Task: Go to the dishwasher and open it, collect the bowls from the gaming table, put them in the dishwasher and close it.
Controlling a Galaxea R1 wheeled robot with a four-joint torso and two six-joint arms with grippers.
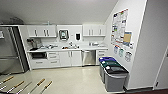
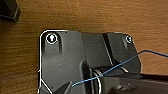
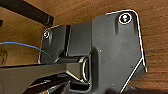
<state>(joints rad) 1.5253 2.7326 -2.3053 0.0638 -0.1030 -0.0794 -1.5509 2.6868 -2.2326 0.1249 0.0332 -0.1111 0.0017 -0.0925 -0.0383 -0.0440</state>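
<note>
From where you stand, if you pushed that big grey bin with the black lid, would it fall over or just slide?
The grey bin would probably slide rather than tip: it looks wide and squat, and the pale floor looks smooth. It stands close against the wall and the next bin, so it likely couldn't move far sideways. Its weight depends on what's inside, hidden under the lid.
</note>
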